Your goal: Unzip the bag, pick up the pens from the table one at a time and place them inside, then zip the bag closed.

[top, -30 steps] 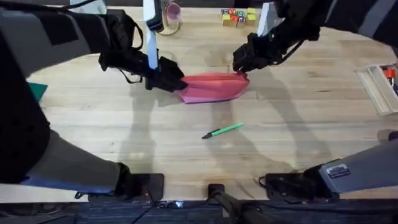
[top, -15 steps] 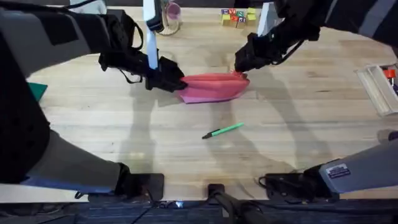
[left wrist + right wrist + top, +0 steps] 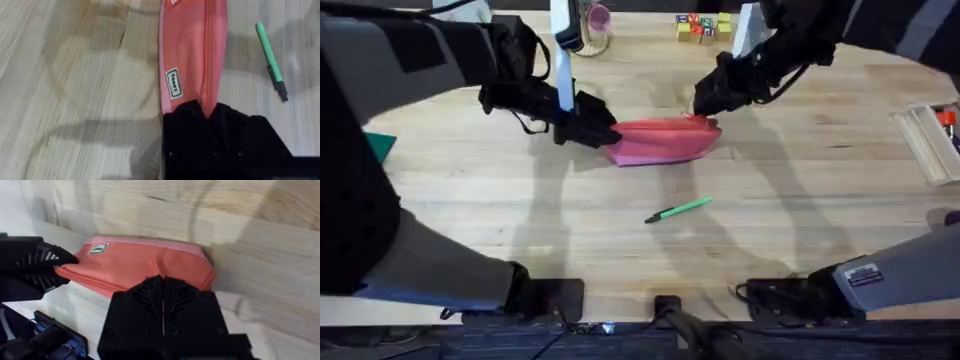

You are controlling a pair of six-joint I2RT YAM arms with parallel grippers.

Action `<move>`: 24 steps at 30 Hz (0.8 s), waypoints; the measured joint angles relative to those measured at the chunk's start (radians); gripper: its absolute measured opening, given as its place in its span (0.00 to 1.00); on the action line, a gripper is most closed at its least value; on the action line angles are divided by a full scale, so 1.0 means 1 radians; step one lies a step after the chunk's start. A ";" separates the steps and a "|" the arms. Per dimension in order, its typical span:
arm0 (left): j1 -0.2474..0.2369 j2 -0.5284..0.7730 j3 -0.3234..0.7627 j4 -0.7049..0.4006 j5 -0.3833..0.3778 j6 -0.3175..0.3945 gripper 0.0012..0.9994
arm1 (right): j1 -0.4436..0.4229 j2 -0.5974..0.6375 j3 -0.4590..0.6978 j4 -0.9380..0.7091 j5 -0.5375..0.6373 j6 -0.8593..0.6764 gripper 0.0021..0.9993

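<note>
The pink-red bag [image 3: 662, 141] lies lengthwise in the middle of the table [image 3: 800, 200], its zipper [image 3: 207, 45] shut along the part I can see. My left gripper [image 3: 603, 136] is shut on the bag's left end, and the left wrist view shows the black fingers [image 3: 210, 120] pinching the fabric. At the bag's right end my right gripper [image 3: 706, 108] sits on the top edge with its fingers [image 3: 162, 292] pressed together. The pull tab is hidden under them. A light-green pen [image 3: 678, 210] lies on the table nearer me than the bag [image 3: 135, 265], and it also shows beside the bag [image 3: 192, 55] as the pen [image 3: 269, 57].
A clear box of sticks [image 3: 928, 140] lies at the right edge and a teal object [image 3: 380, 146] at the left edge. Coloured blocks [image 3: 703, 25] and a pink-lidded jar [image 3: 595, 25] stand at the back. Bare wood surrounds the pen.
The right gripper has shifted very slightly at the bag's right end. The bag, the pen and the left gripper are where they were.
</note>
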 joint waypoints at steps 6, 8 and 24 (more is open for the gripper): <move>0.000 0.000 0.000 0.000 0.000 0.000 0.04 | 0.014 0.000 0.001 0.017 -0.002 0.000 0.03; 0.000 0.000 0.000 0.000 0.000 0.000 0.04 | 0.017 0.000 0.009 0.019 -0.002 0.000 0.03; 0.000 0.000 0.000 0.000 0.000 0.000 0.04 | 0.017 0.000 0.191 0.007 0.001 -0.015 0.03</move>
